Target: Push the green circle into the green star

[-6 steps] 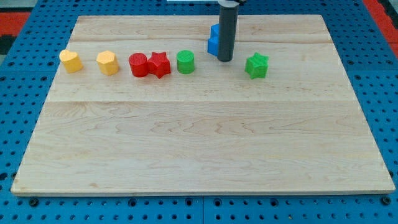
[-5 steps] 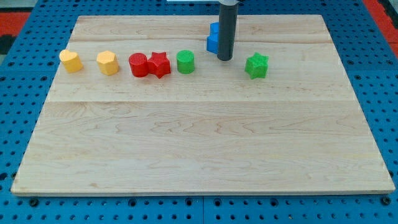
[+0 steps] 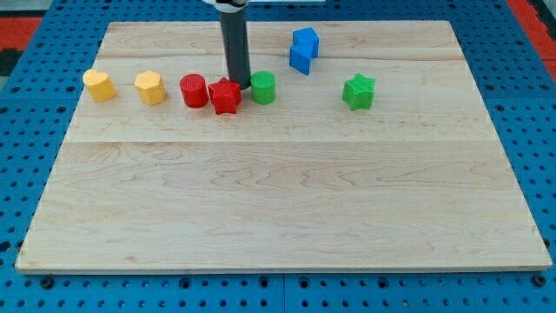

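we judge the push barely begun: the green circle (image 3: 262, 87) sits well apart from the green star (image 3: 358, 91) at the view's right. our rod stands upright, my tip (image 3: 238, 83) wedged between the red star (image 3: 225, 95) and the circle, touching its left edge. no hand, nothing grasped.

Lab bench: blue pegboard (image 3: 26, 130), wooden board (image 3: 278, 200)

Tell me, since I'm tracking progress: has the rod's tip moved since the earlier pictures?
Yes. My tip went toward the view's left, from beside the blue blocks to between red star and green circle.
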`<state>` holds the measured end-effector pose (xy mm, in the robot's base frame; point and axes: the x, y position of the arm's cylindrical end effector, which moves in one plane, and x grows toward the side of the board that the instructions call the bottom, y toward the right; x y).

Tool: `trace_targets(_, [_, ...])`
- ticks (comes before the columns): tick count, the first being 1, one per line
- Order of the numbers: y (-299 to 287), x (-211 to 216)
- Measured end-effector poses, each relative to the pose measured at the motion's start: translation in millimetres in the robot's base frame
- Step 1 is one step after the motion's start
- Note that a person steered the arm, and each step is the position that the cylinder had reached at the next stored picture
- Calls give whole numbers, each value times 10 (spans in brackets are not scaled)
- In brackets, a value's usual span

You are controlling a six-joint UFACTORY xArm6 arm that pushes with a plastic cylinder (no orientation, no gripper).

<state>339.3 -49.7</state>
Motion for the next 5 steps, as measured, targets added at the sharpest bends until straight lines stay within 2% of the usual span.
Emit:
trace_targets(1, [222,117])
trace_targets(2, [867,120])
trace_targets(3, [1272,118])
trace_targets(5, [-50,-279])
